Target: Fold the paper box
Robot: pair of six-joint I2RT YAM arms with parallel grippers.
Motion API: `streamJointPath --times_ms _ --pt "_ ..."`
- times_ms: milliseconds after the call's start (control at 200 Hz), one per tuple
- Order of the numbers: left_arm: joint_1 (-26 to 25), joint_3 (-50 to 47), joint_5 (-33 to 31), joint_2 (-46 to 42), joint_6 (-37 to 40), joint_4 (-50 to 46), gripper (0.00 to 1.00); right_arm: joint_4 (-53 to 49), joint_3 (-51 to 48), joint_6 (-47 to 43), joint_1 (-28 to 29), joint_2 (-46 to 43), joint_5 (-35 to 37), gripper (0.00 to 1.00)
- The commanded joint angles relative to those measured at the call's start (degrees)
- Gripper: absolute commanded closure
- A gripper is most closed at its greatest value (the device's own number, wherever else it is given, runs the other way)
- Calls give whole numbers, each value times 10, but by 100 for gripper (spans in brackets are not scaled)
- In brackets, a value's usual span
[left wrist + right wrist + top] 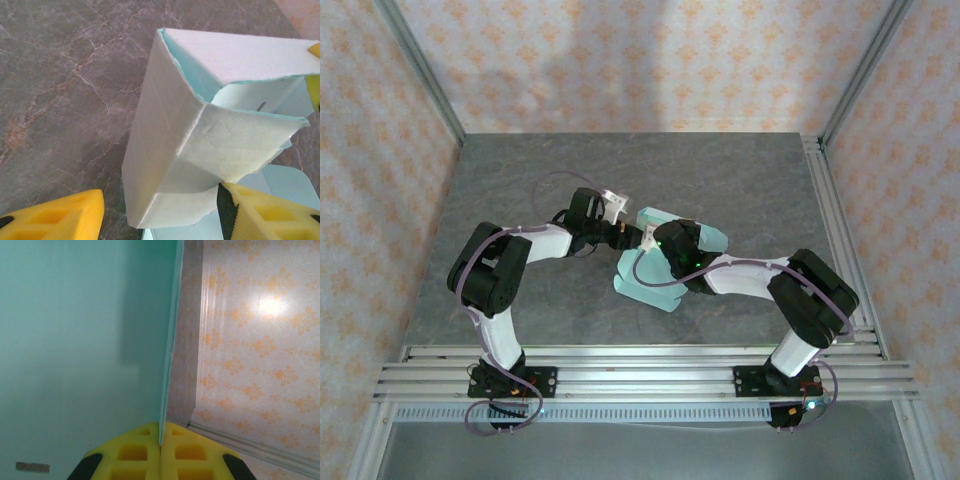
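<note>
The paper box [642, 288] lies mid-table as a half-folded mint-blue card with raised panels. In the left wrist view the paper box [170, 150] shows white outer faces and a mint inside, its lower corner between my fingers. My left gripper [161, 194] is open; the right finger [265, 210] touches a flap, and the left finger [60, 217] stands apart over the table. From above, the left gripper [628, 236] meets the box's left side. My right gripper [161, 440] is shut on the thin edge of an upright box panel [75, 340], and from above the right gripper [658, 240] is over the box.
The grey stone-patterned table [520, 180] has open room at the back and left. Aluminium rails [640, 370] run along the front edge, and another rail [835, 220] lines the right side. Patterned walls enclose the cell.
</note>
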Motion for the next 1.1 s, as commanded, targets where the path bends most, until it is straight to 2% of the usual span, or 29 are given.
streamJointPath --times_ms 0,60,170,340,405,631,761,911,1091 --pt "-6 15 -2 3 17 -17 38 -22 2 1 -2 -7 -23 100" --pt "-6 14 -7 -1 17 -20 38 -20 2 11 -2 -13 -25 100" --pt "-6 5 -26 -14 17 -16 36 -42 30 28 -2 -2 23 100" --pt "-6 3 -29 -15 11 -4 33 194 -5 -117 -1 56 92 100" --pt "-5 5 -32 -11 12 -5 33 230 -5 -132 0 68 98 100" --pt "4 -4 -39 -8 2 15 33 225 -11 -132 1 64 69 100" --pt "16 -58 -53 -54 -31 100 32 216 -19 -125 -2 62 62 100" --pt "40 -99 -95 -98 -64 151 31 218 -30 -118 -4 56 53 100" --pt "82 -120 -106 -99 -122 209 31 245 -40 -125 -5 62 46 100"
